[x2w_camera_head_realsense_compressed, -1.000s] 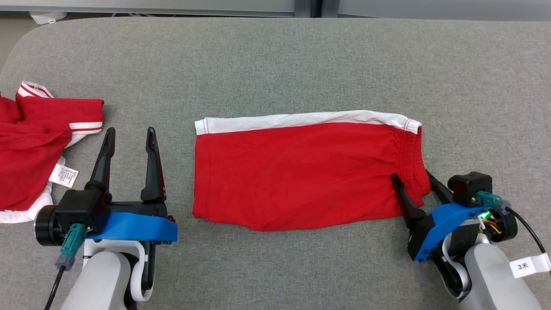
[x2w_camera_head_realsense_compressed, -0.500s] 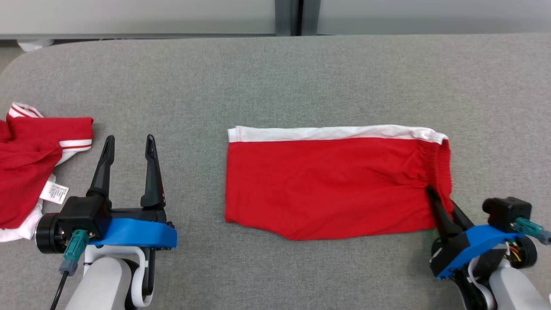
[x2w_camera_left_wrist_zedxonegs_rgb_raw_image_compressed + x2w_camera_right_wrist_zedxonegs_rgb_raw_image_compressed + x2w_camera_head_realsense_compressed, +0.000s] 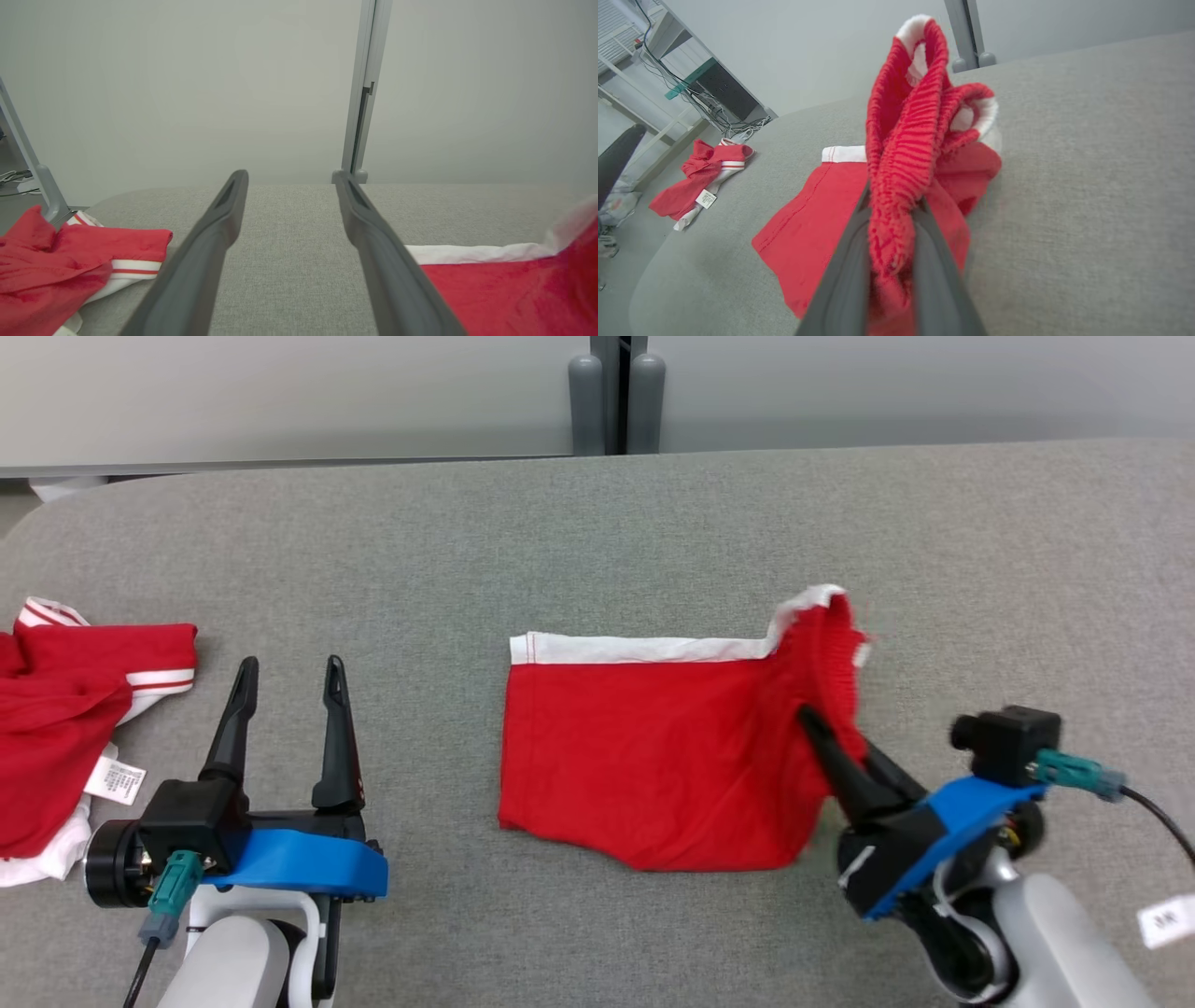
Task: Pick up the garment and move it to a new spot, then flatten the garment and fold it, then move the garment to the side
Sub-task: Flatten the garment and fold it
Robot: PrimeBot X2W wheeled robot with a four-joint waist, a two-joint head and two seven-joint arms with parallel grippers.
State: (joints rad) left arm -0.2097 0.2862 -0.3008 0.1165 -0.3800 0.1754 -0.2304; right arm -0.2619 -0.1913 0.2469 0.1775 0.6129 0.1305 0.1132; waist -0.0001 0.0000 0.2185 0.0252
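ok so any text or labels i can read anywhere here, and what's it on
Care label on the top at left: print too small to read.
White tag at the head view's lower right: marks too blurred to read.
Shorts in the right claw: no print visible.

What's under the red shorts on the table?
The gray table shows all round the shorts, so they lie on it. The right gripper holds the waistband end up. Anything beneath the flat part is covered by cloth.
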